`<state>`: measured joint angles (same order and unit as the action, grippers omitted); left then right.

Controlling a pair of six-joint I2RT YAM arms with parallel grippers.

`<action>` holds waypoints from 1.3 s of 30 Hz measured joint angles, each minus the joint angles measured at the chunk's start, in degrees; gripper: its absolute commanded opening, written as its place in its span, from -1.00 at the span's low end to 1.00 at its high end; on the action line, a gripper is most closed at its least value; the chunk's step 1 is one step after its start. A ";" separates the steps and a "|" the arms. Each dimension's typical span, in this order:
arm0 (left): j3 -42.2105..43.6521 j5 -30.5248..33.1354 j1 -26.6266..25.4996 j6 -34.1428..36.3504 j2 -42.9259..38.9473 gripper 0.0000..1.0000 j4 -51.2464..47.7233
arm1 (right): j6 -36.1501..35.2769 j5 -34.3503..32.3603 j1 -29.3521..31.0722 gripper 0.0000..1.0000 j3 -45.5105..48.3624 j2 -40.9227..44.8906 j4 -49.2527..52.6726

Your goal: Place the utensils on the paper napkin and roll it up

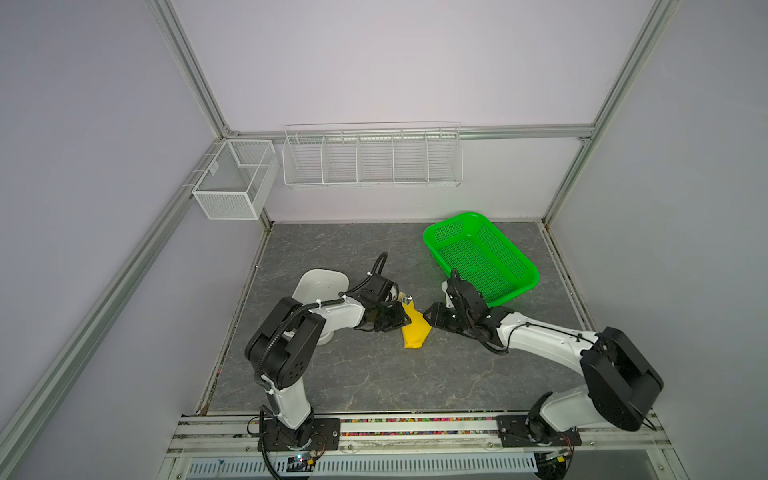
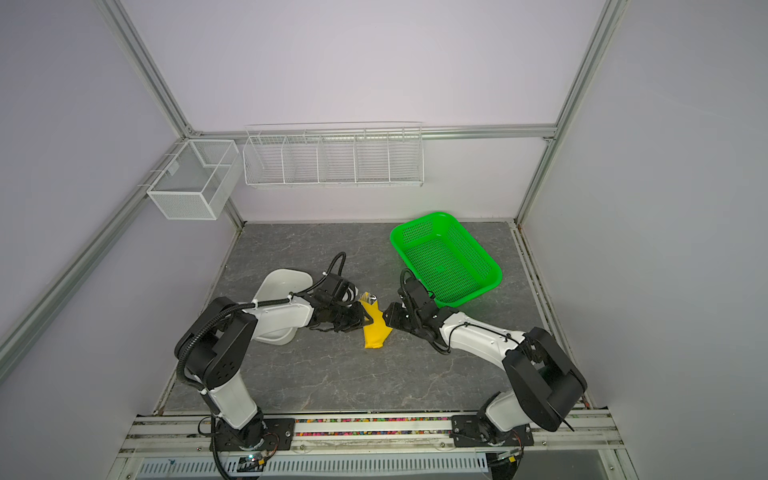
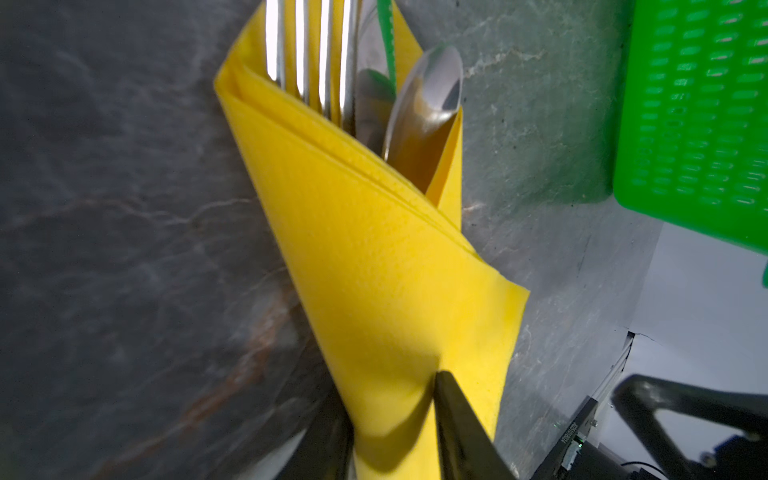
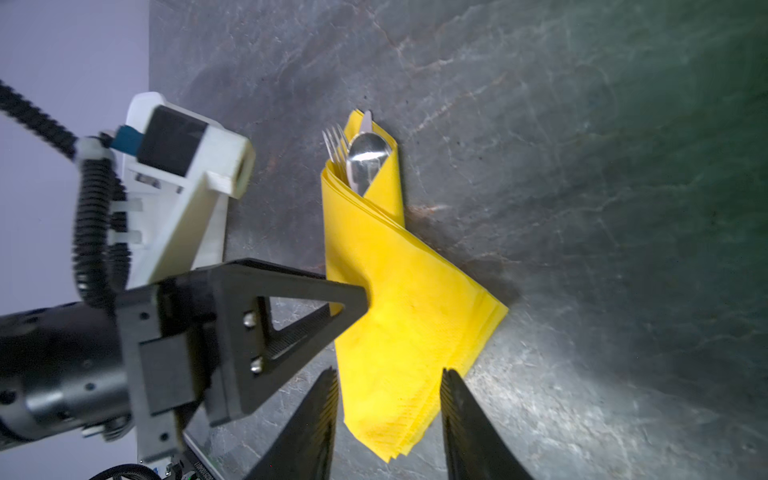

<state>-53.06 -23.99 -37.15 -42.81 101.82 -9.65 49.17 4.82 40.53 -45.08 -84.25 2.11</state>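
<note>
Though the paper napkin (image 1: 415,328) wraps the utensils (image 4: 363,156), whose heads poke from its far end, a loose corner juts from its right side. It lies on the worktop (image 1: 374,374), long axis pointing away from the robot. At its left, the left end effector (image 3: 392,419) is closed narrowly on it. At its right, the right end effector (image 4: 388,374) hangs parted and empty, likely nearer that corner. A green basket (image 1: 482,257) and a white tray (image 1: 320,282) stand clear, beyond either side.

top views: high, downward | wrist views: close, share paper napkin (image 3: 386,270)
</note>
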 measured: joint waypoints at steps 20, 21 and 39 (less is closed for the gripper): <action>0.00 0.00 -0.42 0.00 0.20 -0.32 0.81 | -2.78 4.66 0.00 -0.19 -9.16 -16.26 1.18; 0.00 0.02 -0.42 0.00 0.20 -0.32 0.81 | -2.78 4.61 0.00 -0.19 -9.16 -16.70 1.40; 1.84 1.25 -0.22 -0.33 -1.90 -0.30 0.33 | -2.89 5.55 -0.33 -0.23 -8.52 -18.32 -0.55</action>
<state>-51.22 -22.74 -37.36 -43.13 99.92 -9.32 46.28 10.37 40.21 -53.60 -102.56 1.56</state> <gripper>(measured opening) 0.352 0.387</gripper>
